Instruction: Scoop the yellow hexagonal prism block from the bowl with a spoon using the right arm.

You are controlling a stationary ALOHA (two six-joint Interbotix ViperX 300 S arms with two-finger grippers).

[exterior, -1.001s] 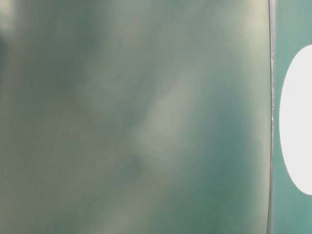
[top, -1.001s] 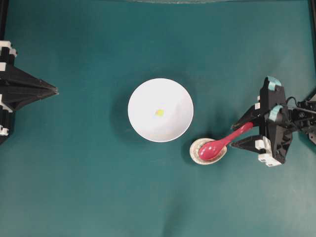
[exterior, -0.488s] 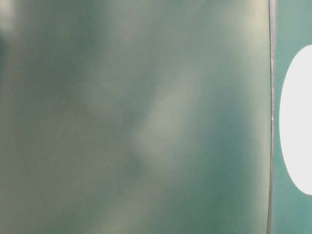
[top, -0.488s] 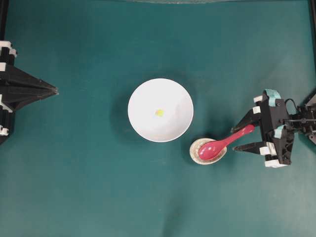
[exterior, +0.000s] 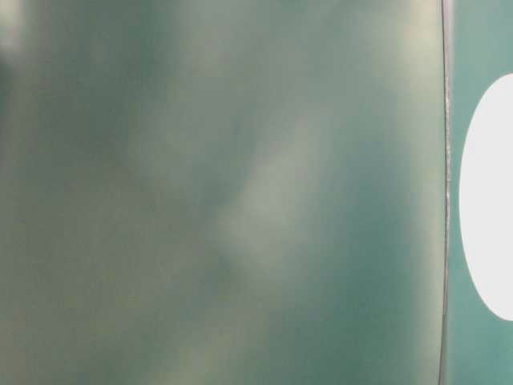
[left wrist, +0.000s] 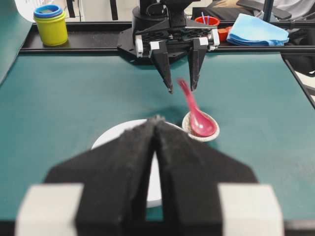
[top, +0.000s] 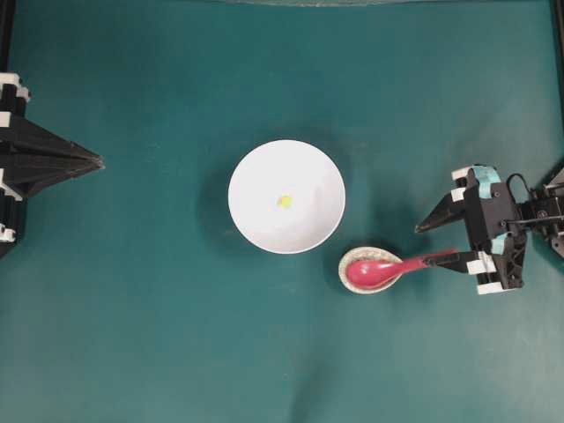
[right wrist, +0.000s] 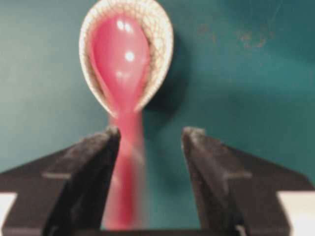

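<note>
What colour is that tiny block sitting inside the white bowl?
Bright yellow. The block shows best in the overhead view, near the middle of the bowl.

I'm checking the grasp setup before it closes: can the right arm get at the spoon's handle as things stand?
Probably yes. The open right gripper already straddles the spoon handle, which lies against one finger. Nothing blocks it; the scoop rests in the spoon rest.

Spoon rest [top: 370, 270]: I see a speckled cream oval dish on the green table mat [top: 159, 335].
Cups [left wrist: 51, 23]: stacked yellow and blue, far left rail.
Cloth [left wrist: 260, 29]: I see it folded, blue, far right.
</note>
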